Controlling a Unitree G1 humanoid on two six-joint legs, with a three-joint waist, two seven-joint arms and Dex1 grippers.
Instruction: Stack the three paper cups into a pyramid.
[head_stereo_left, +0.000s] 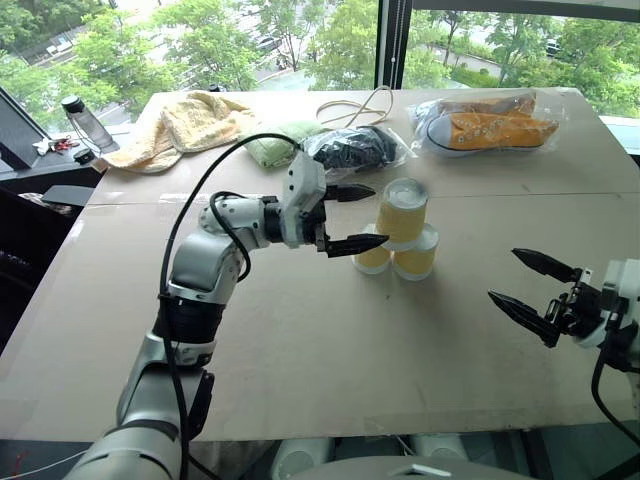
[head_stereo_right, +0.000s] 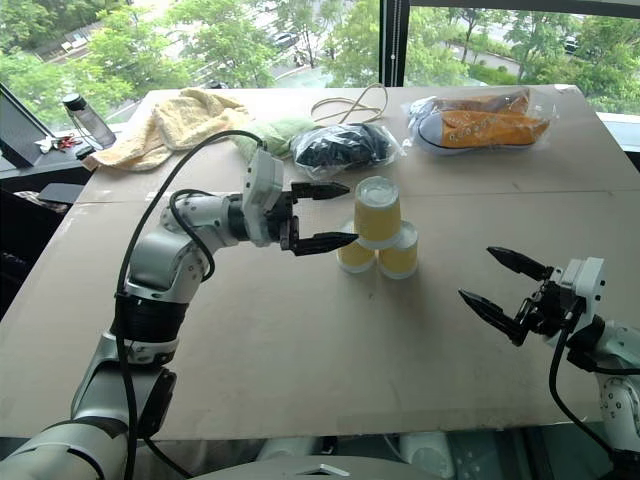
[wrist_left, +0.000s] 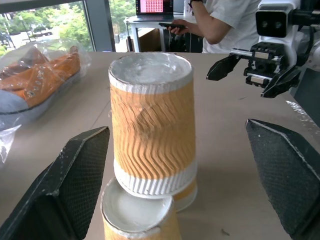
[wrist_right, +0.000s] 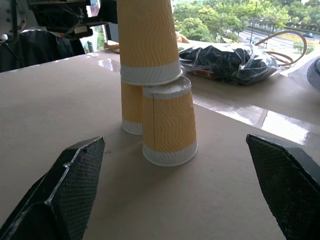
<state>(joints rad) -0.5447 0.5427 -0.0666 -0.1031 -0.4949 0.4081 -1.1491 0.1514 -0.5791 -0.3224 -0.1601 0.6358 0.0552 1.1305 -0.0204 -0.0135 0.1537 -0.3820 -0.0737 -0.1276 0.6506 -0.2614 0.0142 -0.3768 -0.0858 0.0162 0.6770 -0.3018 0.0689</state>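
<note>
Left end effector (head_stereo_left: 352, 218) stands wide open beside the top cup (head_stereo_left: 402, 211), holding nothing; the pyramid sits mid-table (head_stereo_left: 300, 350) on two base cups (head_stereo_left: 415, 253), upside down for stability. Left wrist view: top cup free between the fingers (wrist_left: 65, 185). Right wrist view: right end effector (head_stereo_left: 528, 286) open, empty, well apart.

ribbed paper cups (head_stereo_left: 402, 228), matt cardboard table (head_stereo_left: 320, 340)
</note>
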